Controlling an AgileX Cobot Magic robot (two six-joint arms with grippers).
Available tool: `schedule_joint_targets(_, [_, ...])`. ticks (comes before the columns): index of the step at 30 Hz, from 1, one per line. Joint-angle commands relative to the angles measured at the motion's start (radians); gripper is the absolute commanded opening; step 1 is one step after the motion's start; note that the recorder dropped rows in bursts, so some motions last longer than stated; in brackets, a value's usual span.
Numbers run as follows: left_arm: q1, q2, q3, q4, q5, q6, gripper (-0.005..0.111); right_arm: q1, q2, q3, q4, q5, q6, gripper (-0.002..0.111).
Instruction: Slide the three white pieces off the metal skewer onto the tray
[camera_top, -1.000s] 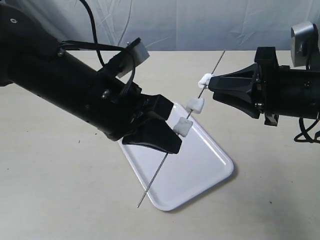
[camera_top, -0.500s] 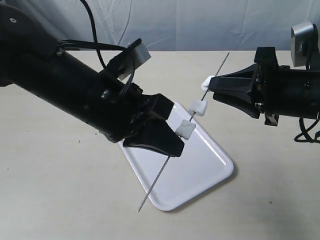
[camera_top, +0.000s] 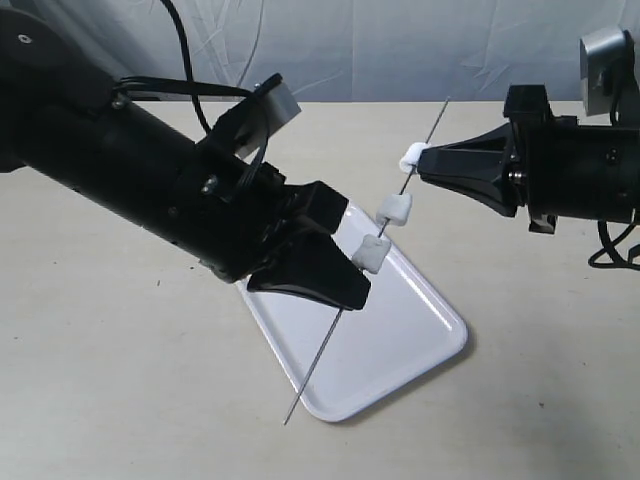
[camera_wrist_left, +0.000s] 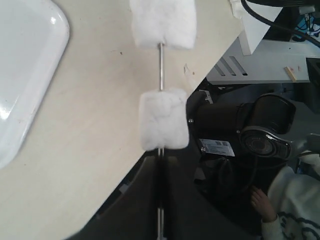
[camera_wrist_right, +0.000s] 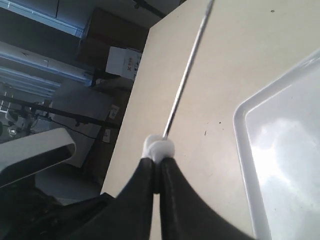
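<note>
Three lumpy white pieces (camera_top: 394, 209) sit threaded on a thin grey metal skewer (camera_top: 318, 362) tilted over the glossy white plastic tray (camera_top: 420, 340). The left end effector (camera_top: 345, 290) clamps the skewer; the right end effector (camera_top: 424, 160) is pinched together at the top piece.

Glossy white plastic tray (camera_top: 400, 340), smooth metal skewer (camera_top: 312, 370), fluffy matt white pieces (camera_top: 394, 209).

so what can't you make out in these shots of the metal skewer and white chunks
Left wrist view: the frame edge crops the middle lumpy white piece and cuts off the top piece.
Right wrist view: the right gripper hides the middle piece, the lowest piece and the lower stretch of the thin grey metal skewer.
Exterior view: the left gripper covers one corner of the glossy white rectangular tray and its grip on the skewer.
</note>
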Motion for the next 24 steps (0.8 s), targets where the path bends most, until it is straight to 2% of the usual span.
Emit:
schedule_joint_targets(1, [-0.003,-0.011,0.000,-0.002,0.079,0.008,0.000,-0.003,0.001,-0.052,0.022,-0.075,-0.013,0.000])
schedule_joint_targets(11, [-0.003,-0.011,0.000,0.036,0.114,-0.026,0.000,-0.003,0.001,-0.118,0.022,-0.342,-0.017,0.000])
schedule_joint_targets(14, [-0.003,-0.011,0.000,0.119,0.071,-0.071,0.000,-0.003,0.010,-0.163,-0.004,-0.380,-0.045,0.000])
schedule_joint_targets(16, [-0.001,-0.011,0.000,0.283,-0.017,-0.209,0.000,-0.003,0.024,-0.190,-0.122,-0.356,-0.014,0.000])
schedule_joint_targets(19, [-0.001,-0.011,0.000,0.473,-0.098,-0.331,0.000,-0.001,0.063,-0.201,-0.322,-0.198,0.086,0.000])
schedule_joint_targets(24, [-0.001,-0.011,0.000,0.412,-0.158,-0.327,0.000,0.048,0.155,-0.201,-0.595,-0.148,0.210,0.001])
